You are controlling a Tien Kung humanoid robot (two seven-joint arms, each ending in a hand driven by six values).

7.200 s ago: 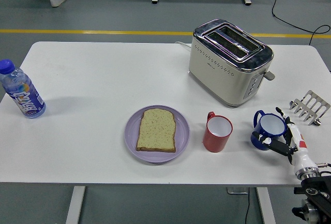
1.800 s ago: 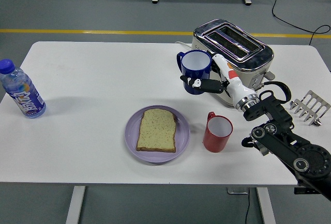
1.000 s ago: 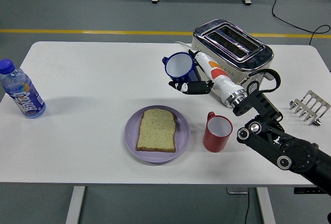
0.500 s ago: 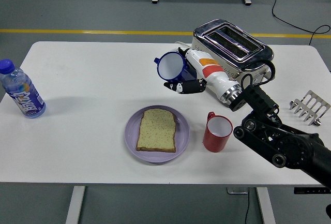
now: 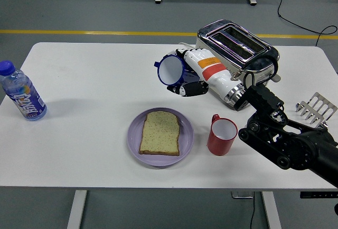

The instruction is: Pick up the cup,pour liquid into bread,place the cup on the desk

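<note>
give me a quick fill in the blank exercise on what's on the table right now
1. The right hand holds a ____ cup tipped on its side.
2. The bread lies on a ____ plate.
3. The cup standing beside the plate is ____.
4. The bottle stands near the table's ____ edge.

Missing words: blue; purple; red; left

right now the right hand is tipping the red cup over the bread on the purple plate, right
Not quite: the head view shows the right hand tipping the blue cup, held up behind the bread on the purple plate. The red cup stands upright on the table beside the plate.
</note>
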